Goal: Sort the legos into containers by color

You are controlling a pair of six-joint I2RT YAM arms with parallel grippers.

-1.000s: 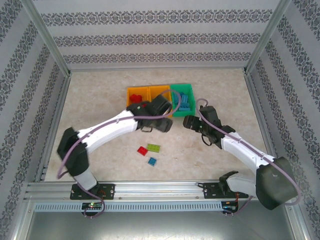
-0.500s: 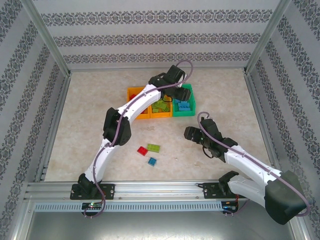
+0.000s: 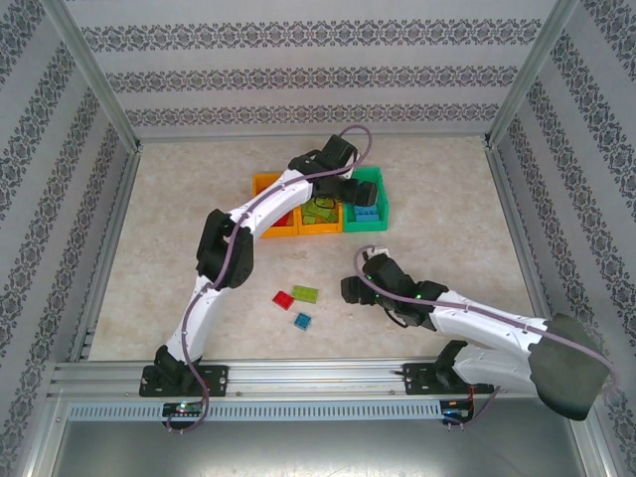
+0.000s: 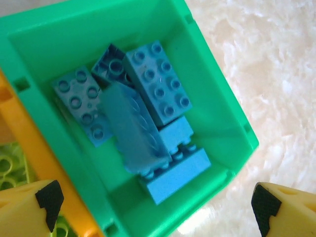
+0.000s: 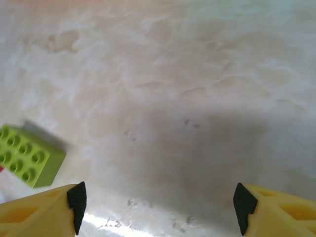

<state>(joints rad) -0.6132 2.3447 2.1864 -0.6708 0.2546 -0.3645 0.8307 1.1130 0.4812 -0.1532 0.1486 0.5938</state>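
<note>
My left gripper (image 3: 348,191) hangs open over the green container (image 3: 382,202), nothing between its fingers. In the left wrist view that gripper (image 4: 157,207) looks down into the green container (image 4: 217,84), where several blue legos (image 4: 158,84) lie piled; one blurred blue lego (image 4: 131,131) sits on top. Two orange containers (image 3: 320,227) (image 3: 266,185) stand to its left; the middle one holds lime legos (image 4: 9,168). On the table lie a red lego (image 3: 282,298), a lime lego (image 3: 305,293) and a blue lego (image 3: 302,320). My right gripper (image 3: 350,290) stands open just right of the lime lego (image 5: 27,155).
The three containers stand in a row at the back middle of the pale table (image 3: 447,189). Metal frame rails (image 3: 298,370) border the table at the front and sides. My left arm (image 3: 224,248) stretches across the left-middle, over the left orange container.
My left gripper has swung from in front of the containers to over the green one and opened, letting go of a blue lego. My right gripper moved left and nearer, toward the loose legos.
</note>
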